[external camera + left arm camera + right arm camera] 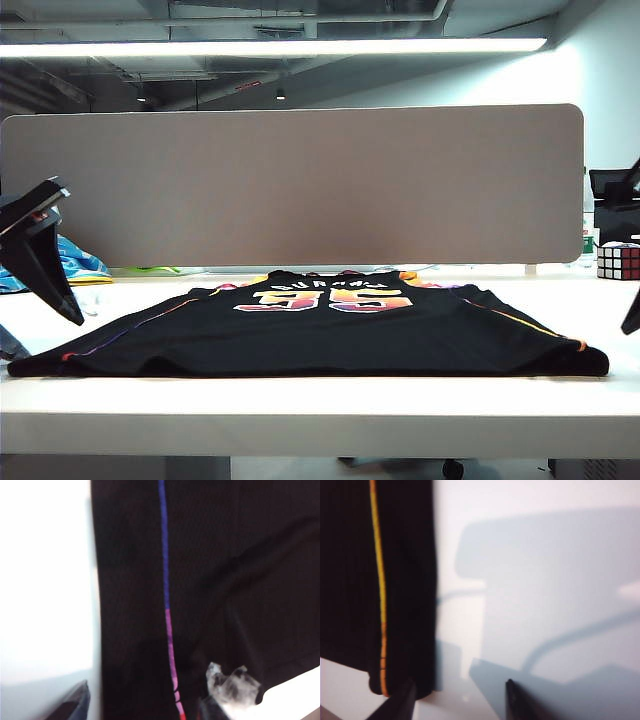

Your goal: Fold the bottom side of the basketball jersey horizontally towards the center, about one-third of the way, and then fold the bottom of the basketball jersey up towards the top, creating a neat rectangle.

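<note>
The jersey [320, 330] is lying flat on the white table [320, 410], number side up, its near edge running along the near side of the table. That edge reads as the stitched bottom hem, so no fold appears done yet and the first fold is judged to be still to come.

The left claw [45, 255] is hanging above the jersey's near-left corner, and the right claw [632, 315] is showing only at the right edge, beside the near-right corner. Neither is gripping cloth.

Next, each claw needs to come down on its near corner, pinch both layers, and carry the edge evenly towards the far side.

The left wrist view is showing purple piping [167, 605] and the left claw [140, 705] with jaws apart, over cloth. The right wrist view is showing the right claw [460, 700] with jaws apart astride the jersey's edge, orange piping [380, 595] alongside. Only the exterior view is showing the whole garment, a cube [618, 260] at the far right, and coloured cloth [75, 265] at the far left.
</note>
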